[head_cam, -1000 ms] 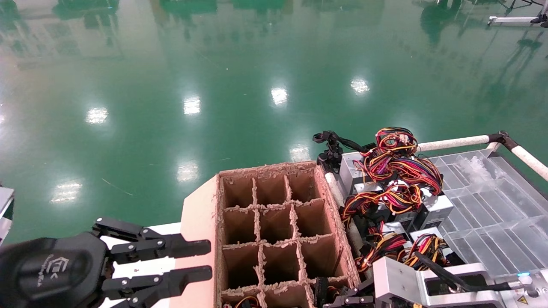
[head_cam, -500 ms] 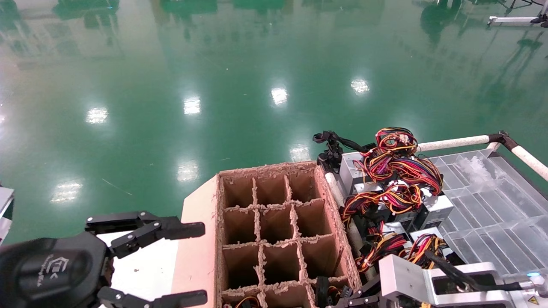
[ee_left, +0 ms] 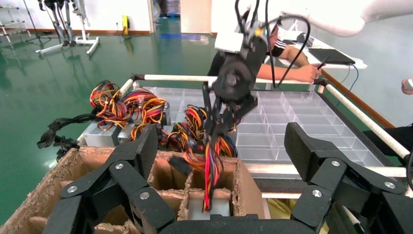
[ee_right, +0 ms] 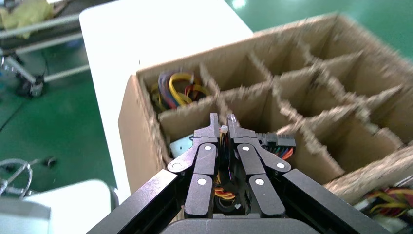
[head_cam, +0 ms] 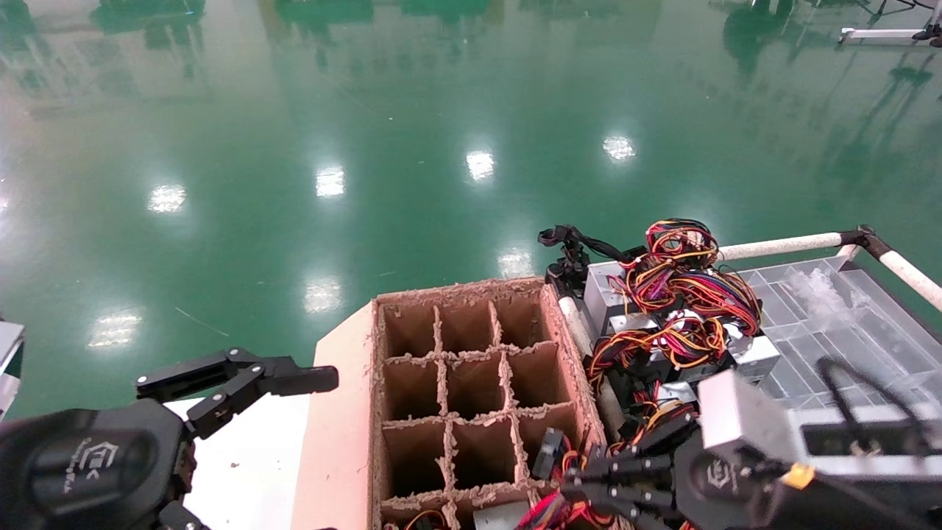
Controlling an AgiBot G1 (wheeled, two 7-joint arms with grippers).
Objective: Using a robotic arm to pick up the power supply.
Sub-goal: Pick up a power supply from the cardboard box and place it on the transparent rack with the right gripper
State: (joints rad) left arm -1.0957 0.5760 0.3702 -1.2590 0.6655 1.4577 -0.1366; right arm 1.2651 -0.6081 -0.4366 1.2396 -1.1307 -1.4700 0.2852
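The power supply's wires (ee_left: 210,163) are gripped by the right gripper (ee_right: 221,127) above the cardboard box (head_cam: 346,412) (a divided one). The left gripper (ee_left: 221,161) is held spread wide beside it.

Divided cardboard box (head_cam: 471,368) beside clear tray (head_cam: 846,346)

One cardboard box (head_cam: 342,412) stands in the middle, its dividers three cells across; three full rows show, plus part of a nearer fourth. Two black grippers are in sight, the left gripper (head_cam: 243,434) near left and the right gripper (head_cam: 581,482) near right. One clear divided tray (head_cam: 846,346) sits to the right. How many grey power supplies (head_cam: 662,324) lie beside the box I cannot tell under the wire bundles.
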